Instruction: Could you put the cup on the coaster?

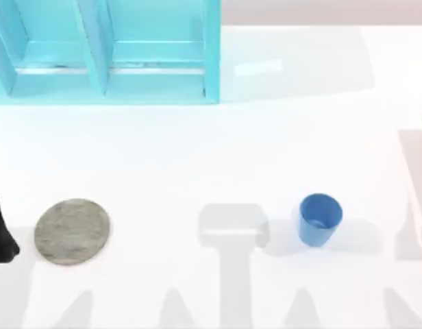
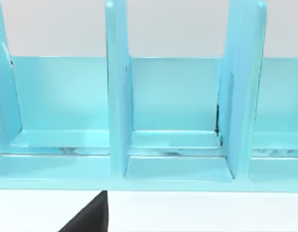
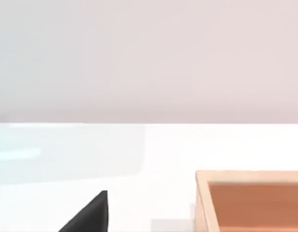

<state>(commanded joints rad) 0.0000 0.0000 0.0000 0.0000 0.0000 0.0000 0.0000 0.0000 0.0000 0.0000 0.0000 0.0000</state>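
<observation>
Black tool tip (image 2: 88, 215), presumably the left tool's own, juts into the left wrist view before a turquoise shelf (image 2: 173, 121); whether either tool is spread or pressed together I cannot tell. From above, the cup (image 1: 320, 219) stands upright on the white bench (image 1: 197, 151), well apart from the coaster (image 1: 72, 231), which lies just beside the left arm (image 1: 0, 226). Nothing is grasped, so reaching comes first, probably by the right arm. Its wrist view adds an orange box (image 3: 250, 200)
</observation>
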